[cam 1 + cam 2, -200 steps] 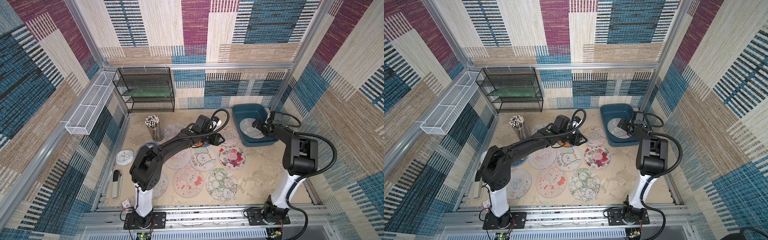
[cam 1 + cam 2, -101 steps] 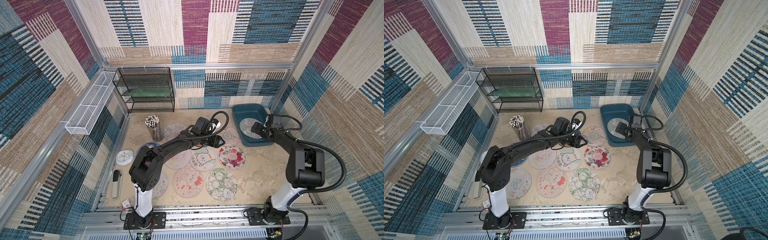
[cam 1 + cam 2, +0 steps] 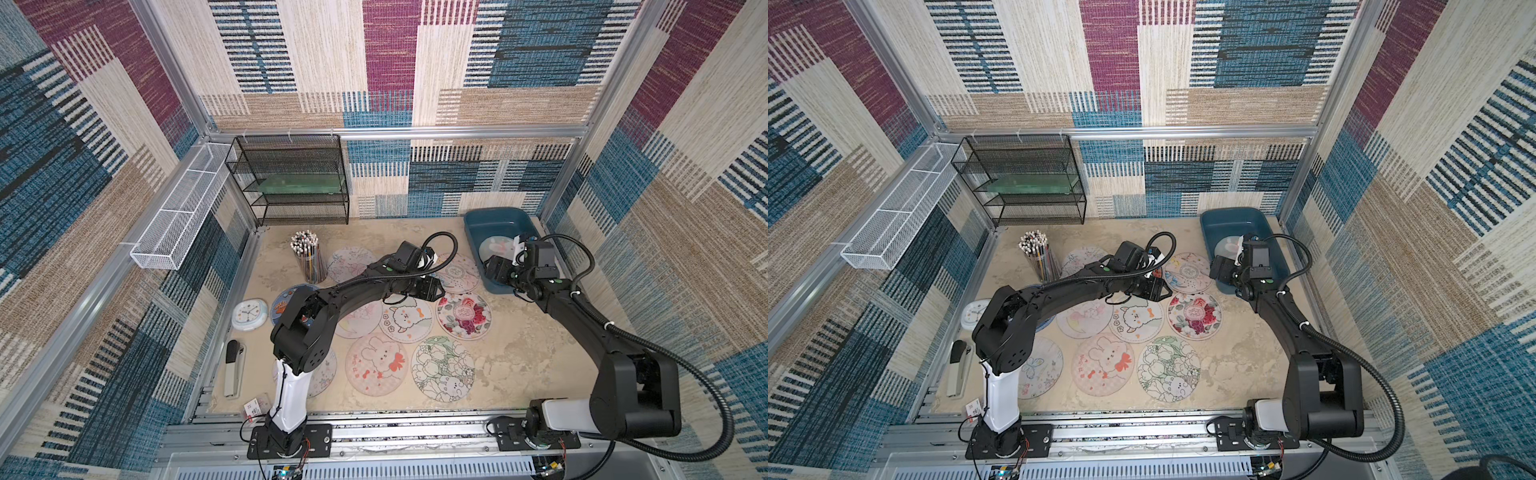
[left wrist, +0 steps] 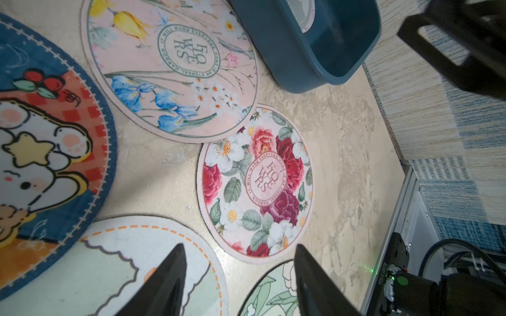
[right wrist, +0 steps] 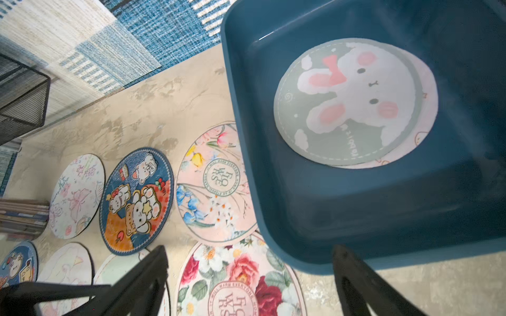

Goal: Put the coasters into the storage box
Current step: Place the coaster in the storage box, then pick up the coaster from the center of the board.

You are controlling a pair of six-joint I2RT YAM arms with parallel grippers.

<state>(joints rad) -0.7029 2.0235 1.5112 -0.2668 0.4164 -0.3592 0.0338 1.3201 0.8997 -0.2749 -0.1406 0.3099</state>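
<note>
Spread and empty, both sets of fingers: left gripper (image 3: pixel 436 289) low over the desk (image 3: pixel 519 353) among the loose coasters, right gripper (image 3: pixel 494 270) just off the near rim of the storage box (image 3: pixel 494 220), pinching nothing. Two coasters already stacked inside the box, a grey rabbit coaster (image 5: pixel 347 101) on top of a pale one. Nearest to the left fingers (image 4: pixel 169 276): the sheep coaster (image 4: pixel 123 262) directly below one tip and the rose coaster (image 4: pixel 257 183) just ahead at about 12 o'clock in the left wrist view, the pink flower coaster (image 4: pixel 172 65) further on, beside the box wall. Round mats, so no long axis to align with. Probably the right arm's pick, the rose coaster. Likely snags: neighbouring edges nearly touching, thin mats flat on the desk, left arm crowding the coasters. Pencil cup (image 3: pixel 308 259), clock (image 3: pixel 249 315) and wire rack (image 3: pixel 291 178) well clear at 10 o'clock.
</note>
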